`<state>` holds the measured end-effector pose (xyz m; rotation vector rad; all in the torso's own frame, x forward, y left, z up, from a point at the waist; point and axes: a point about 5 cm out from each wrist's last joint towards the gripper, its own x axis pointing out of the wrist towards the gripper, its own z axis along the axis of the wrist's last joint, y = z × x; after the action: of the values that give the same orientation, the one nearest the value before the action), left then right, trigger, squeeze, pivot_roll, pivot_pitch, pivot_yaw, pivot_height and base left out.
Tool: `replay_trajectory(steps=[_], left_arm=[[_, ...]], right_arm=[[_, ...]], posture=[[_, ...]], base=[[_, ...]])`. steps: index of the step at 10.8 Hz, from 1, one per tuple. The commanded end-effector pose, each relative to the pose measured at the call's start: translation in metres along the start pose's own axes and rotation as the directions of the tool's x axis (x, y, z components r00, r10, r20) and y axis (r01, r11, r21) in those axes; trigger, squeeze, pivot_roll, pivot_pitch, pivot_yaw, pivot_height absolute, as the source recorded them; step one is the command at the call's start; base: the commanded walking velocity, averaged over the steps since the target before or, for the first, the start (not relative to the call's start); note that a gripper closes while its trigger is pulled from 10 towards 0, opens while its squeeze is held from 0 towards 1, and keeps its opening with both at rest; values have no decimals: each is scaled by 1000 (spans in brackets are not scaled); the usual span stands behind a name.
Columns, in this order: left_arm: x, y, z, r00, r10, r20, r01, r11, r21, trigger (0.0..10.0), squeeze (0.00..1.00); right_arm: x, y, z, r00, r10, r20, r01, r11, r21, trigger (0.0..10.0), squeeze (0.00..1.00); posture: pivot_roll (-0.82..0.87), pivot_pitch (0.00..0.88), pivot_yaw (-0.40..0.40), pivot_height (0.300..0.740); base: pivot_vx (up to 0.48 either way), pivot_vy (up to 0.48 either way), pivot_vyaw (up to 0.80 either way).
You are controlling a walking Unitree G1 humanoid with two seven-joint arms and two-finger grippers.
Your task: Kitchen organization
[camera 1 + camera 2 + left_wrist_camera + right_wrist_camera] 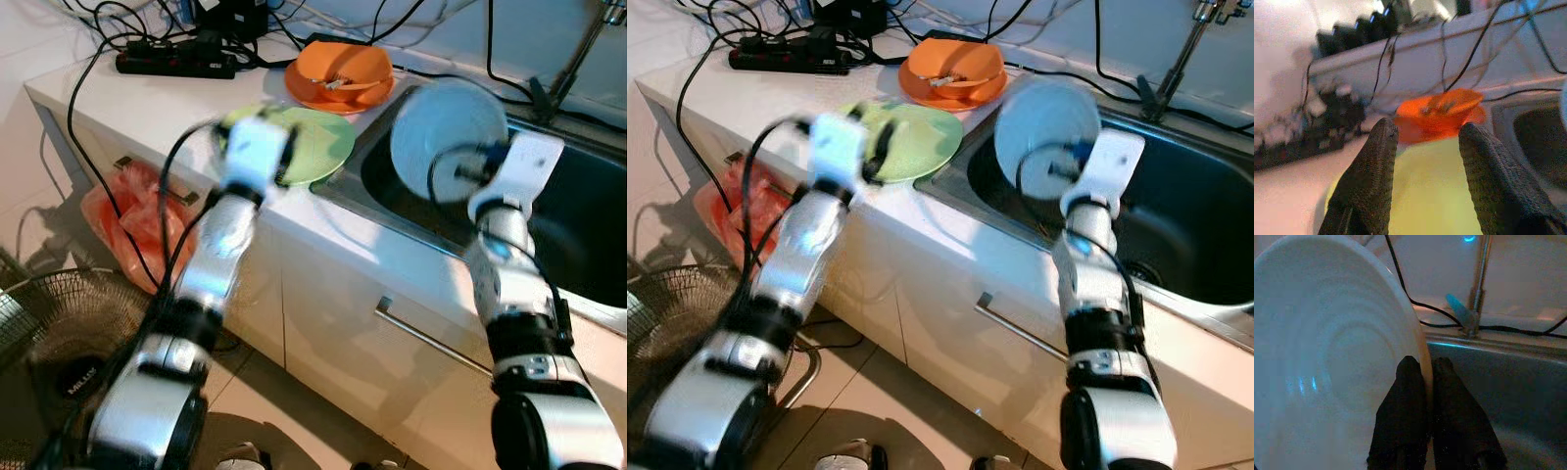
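White plate (1327, 347) pinched by right gripper (1425, 377) above sink (588, 245); left gripper (1425, 142) open over blurred, seemingly green plate (318, 147).

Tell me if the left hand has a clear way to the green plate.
Probably yes. The left hand is open just above the green plate on the counter, nothing between them.

Head views downward; wrist views close.
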<state>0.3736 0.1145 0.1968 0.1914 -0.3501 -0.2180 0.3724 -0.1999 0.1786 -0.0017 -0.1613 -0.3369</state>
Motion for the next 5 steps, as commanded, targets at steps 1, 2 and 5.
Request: replay_trajectory(steps=[1,2,5], left_arm=[[0,0,5,999,22,30,-21,999,-37,10000,0],[-5,1,0,999,45,31,-43,997,-68,10000,0],[-15,5,-6,995,84,46,-79,993,-89,10000,0]], right_arm=[[0,-4,3,999,-2,45,3,1000,-11,0,0],[-2,-5,-4,999,11,44,-11,1000,-4,0,0],[-9,-10,-23,1000,12,18,-12,1000,-17,0,0]], posture=[[38,28,-5,740],[38,28,-5,740],[38,28,-5,740]], base=[[0,0,0],[0,0,0],[0,0,0]])
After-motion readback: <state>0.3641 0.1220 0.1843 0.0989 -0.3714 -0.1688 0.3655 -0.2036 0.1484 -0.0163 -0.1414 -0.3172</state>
